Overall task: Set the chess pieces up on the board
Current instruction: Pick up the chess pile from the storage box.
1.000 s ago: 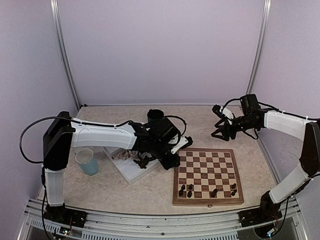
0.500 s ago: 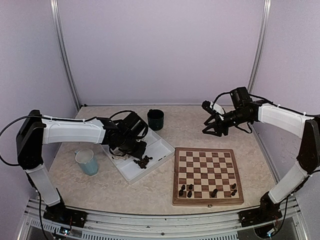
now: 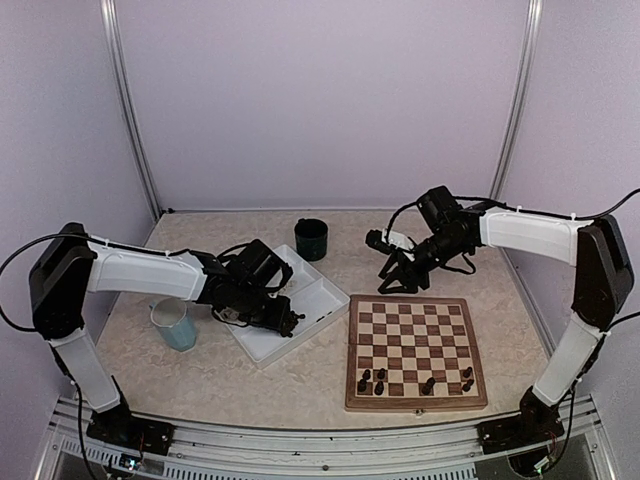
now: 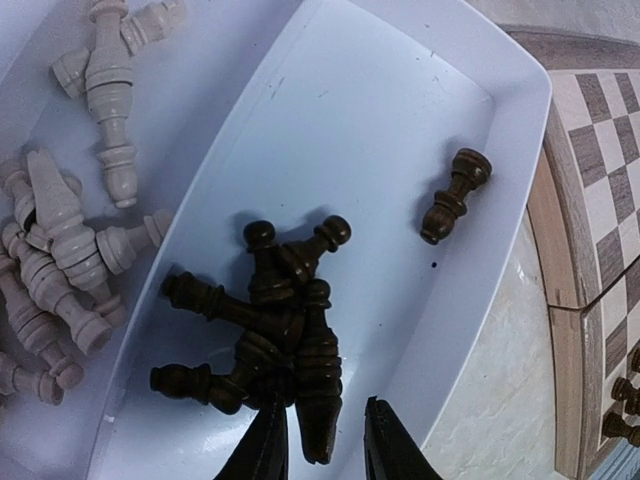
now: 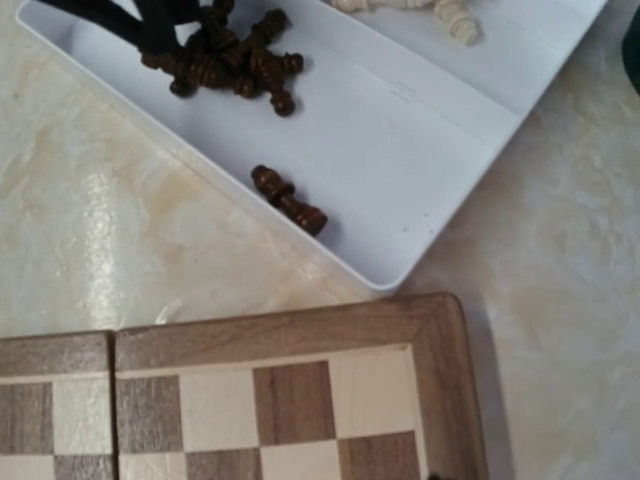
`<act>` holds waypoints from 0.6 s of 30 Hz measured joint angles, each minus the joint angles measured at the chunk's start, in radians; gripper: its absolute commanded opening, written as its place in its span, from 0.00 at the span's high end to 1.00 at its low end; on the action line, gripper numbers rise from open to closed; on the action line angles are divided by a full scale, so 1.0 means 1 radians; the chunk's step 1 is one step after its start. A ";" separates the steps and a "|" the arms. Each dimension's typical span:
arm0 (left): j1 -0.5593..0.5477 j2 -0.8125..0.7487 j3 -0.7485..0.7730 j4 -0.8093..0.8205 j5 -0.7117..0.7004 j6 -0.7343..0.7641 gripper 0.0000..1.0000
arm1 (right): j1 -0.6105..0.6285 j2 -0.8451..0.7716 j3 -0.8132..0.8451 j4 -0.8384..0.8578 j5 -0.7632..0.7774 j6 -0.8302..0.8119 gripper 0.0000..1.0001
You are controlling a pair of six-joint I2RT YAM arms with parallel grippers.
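Since before, the left gripper [image 4: 322, 410] dropped onto the dark pieces [image 4: 285, 330] heaped in the tray [image 4: 400, 90], bottom centre. Its jaws are narrowly apart astride one piece and cut off by the frame edge. Partly open, the right gripper [image 3: 388, 276] moved left, beyond the board [image 3: 416, 350] at its upper-left corner.

A white tray [image 3: 266, 348] with two compartments lies slantwise on the left half of the marbled beige table [image 3: 300, 388], about midway between front and back edges. A dark cup [image 3: 311, 239] stands upright just beyond the tray's far corner, towards the back edge. A pale blue cup [image 3: 176, 323] stands upright near the left edge, just beside the tray
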 measured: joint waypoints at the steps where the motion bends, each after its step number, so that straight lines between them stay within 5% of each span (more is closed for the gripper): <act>1: -0.002 0.000 -0.001 0.003 0.008 0.000 0.72 | 0.000 0.000 0.000 0.000 0.001 0.001 0.54; 18: -0.030 0.014 -0.001 -0.019 0.002 -0.019 0.73 | 0.000 -0.001 -0.008 0.000 0.017 0.018 0.54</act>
